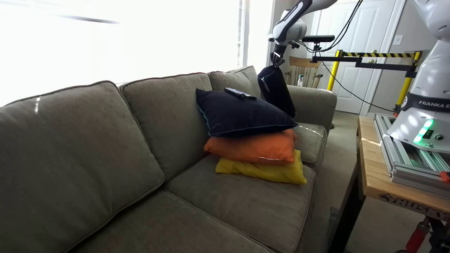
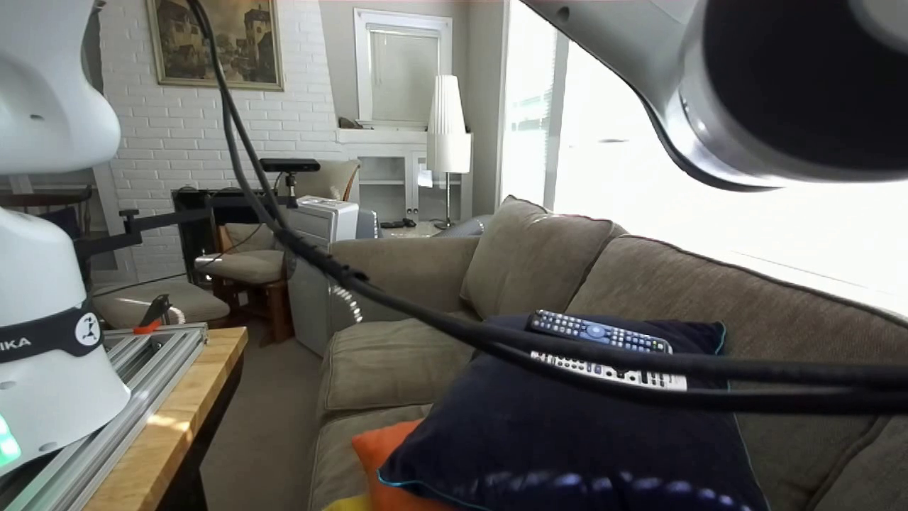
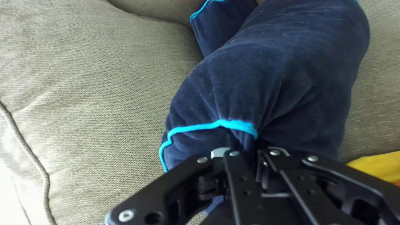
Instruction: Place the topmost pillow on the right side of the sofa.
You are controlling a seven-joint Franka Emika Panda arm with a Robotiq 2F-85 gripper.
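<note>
Navy pillow (image 3: 272, 72) pinched from above, fingers (image 3: 239, 176) pointing down.

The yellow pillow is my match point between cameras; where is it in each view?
In an exterior view: yellow pillow, lower half, right of centre.
In an exterior view: yellow pillow, bottom edge, left of centre.
Wrist view: yellow pillow, right edge, lower half.
Shared landmark: the sofa.
</note>
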